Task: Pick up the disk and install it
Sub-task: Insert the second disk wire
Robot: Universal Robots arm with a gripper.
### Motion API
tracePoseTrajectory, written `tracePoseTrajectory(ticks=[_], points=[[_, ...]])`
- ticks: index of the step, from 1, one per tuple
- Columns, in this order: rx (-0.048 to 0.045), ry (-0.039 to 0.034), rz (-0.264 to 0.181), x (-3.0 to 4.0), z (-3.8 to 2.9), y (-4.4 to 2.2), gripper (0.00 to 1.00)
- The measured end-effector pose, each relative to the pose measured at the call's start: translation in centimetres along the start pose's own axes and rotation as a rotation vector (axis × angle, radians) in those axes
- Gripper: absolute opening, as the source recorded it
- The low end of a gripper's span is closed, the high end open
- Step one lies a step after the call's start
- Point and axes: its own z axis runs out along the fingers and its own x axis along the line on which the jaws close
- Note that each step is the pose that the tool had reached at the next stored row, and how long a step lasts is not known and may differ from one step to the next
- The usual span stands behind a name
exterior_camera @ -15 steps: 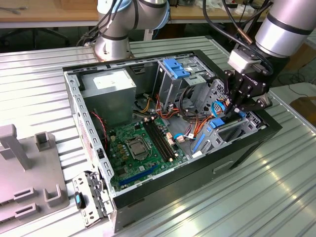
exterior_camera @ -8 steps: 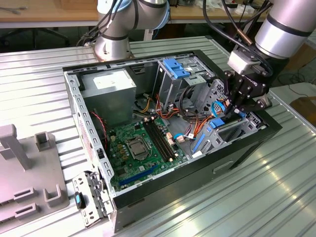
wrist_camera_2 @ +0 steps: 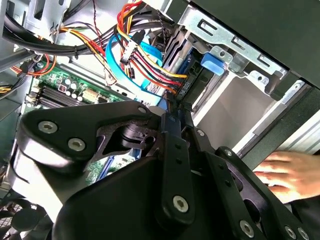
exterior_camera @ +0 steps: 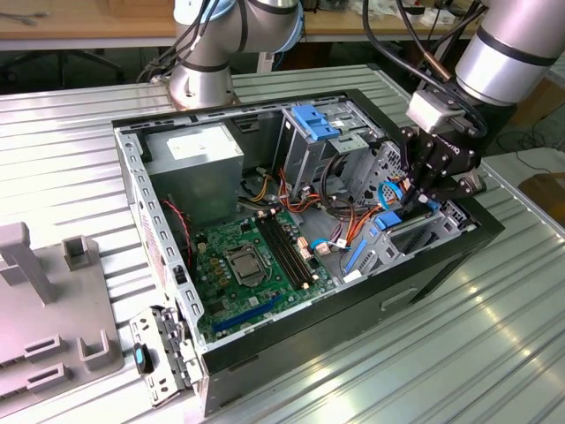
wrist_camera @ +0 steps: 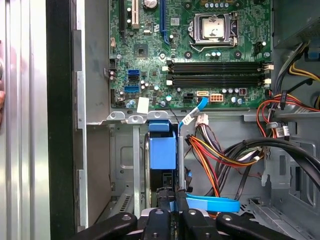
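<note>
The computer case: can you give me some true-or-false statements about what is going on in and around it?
1. The computer case is open, with its green circuit board showing. True.
2. The robot's hand hangs over the grey power box. False: it reaches into the drive bay at the exterior view's right.
3. A person's hand is beside the case in the second wrist view. True.
4. The disk lies on the table outside the case. False: it stands on edge inside the case, right by the robot's hand.
</note>
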Motion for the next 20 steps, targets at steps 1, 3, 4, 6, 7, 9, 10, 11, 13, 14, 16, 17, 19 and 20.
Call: tracePoseTrajectory(ticks=[1, 3, 4, 6, 7, 9, 10, 11, 13, 14, 16, 17, 19, 20], points=[[0.0001, -0.0008, 0.0, 0.0, 0.04, 0.0, 0.17], [0.0, -0.0005, 0.0, 0.0, 0.02, 0.0, 0.24], [0.0, -0.0003, 0.0, 0.0, -0.09, 0.0, 0.24], [0.0, -0.0004, 0.0, 0.01, -0.45, 0.0, 0.24], [0.0, 0.0001, 0.0, 0.01, -0.72, 0.0, 0.24], [0.0, -0.0001, 0.0, 0.03, -1.36, 0.0, 0.24], [0.0, 0.0001, 0.0, 0.03, -1.62, 0.01, 0.24], [0.0, -0.0001, 0.0, 0.03, -1.94, 0.01, 0.24], [0.0, -0.0002, 0.0, 0.04, -2.12, 0.01, 0.24], [0.0, -0.0002, 0.0, 0.04, -2.12, 0.01, 0.24], [0.0, -0.0004, 0.0, 0.04, -2.12, 0.01, 0.22], [0.0, -0.0002, 0.0, 0.04, -2.13, 0.01, 0.15], [0.0, -0.0003, 0.0, 0.04, -2.13, 0.01, 0.11], [0.0, -0.0003, 0.0, 0.04, -2.13, 0.01, 0.11]])
